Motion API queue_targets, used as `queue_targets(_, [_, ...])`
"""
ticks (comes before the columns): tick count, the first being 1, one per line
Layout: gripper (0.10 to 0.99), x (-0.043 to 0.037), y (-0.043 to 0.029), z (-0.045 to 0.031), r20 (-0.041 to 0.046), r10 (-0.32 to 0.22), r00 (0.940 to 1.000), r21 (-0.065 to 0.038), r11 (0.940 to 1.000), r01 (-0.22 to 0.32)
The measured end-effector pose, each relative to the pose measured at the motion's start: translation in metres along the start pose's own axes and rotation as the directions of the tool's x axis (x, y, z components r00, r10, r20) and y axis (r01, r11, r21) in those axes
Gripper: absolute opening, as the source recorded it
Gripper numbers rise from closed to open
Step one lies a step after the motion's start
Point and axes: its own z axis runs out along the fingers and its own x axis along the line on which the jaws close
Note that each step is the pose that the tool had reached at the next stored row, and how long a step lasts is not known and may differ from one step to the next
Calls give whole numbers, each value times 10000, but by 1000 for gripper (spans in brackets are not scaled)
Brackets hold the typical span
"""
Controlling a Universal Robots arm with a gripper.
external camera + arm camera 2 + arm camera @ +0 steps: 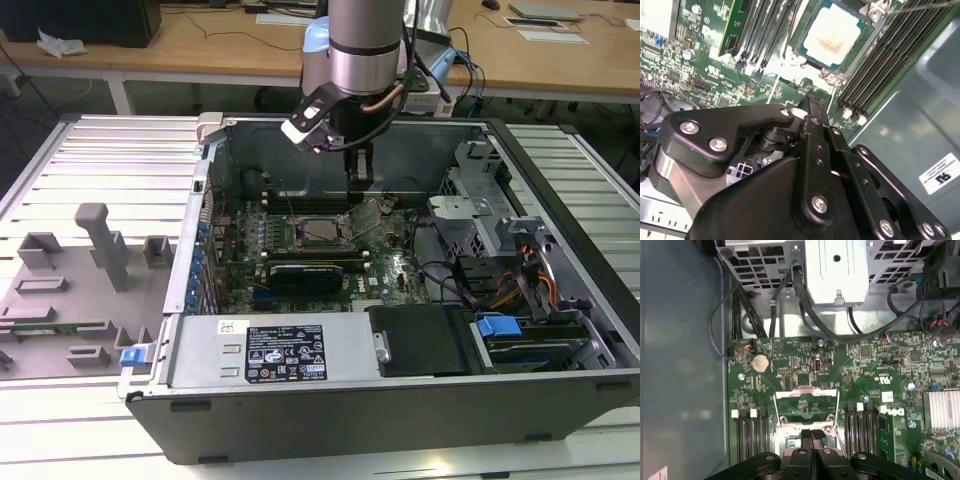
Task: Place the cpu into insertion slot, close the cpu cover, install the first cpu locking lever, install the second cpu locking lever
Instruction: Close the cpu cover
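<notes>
The cpu (832, 37), a pale square chip, lies flat in the insertion slot (799, 49) on the green motherboard (390, 265). In the exterior view the slot (322, 231) shows a pale centre with silvery edging. The cpu cover (807, 391), a silvery frame with a square opening, stands raised off the slot. My gripper (360, 176) hangs just above the board, a little behind the slot and towards the exterior view's right. Its black fingers (813, 439) are pressed together with nothing between them. A thin metal lever (920, 6) runs past the slot's corner.
Black memory slots (880, 65) flank the socket on both sides. A long black card (318, 272) lies in front of it. Cables and a metal drive cage (470, 205) fill the case's right side. The case walls (420, 150) surround the board. Grey fixtures (105, 240) stand on the table at left.
</notes>
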Motion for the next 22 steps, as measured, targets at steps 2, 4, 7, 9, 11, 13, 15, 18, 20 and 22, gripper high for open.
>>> queue_targets(2, [106,2,45,4,1,0,10000,9,10000,0])
queue_targets(4, [106,4,95,8,0,0,10000,18,10000,0])
queue_targets(7, [106,6,136,11,2,0,10000,25,10000,0])
queue_targets(9, [106,8,174,14,3,-1,10000,31,10000,1])
queue_targets(11, [106,10,208,17,2,1,10000,37,10000,-1])
queue_targets(13, [106,12,251,21,3,0,10000,44,10000,0])
queue_targets(15, [106,14,299,26,2,0,10000,51,10000,-1])
queue_targets(18, [106,19,404,34,2,0,10000,69,10000,0])
queue_targets(20, [106,22,476,42,4,0,10000,78,10000,0])
queue_targets(22, [106,24,520,68,5,0,10000,86,10000,-1])
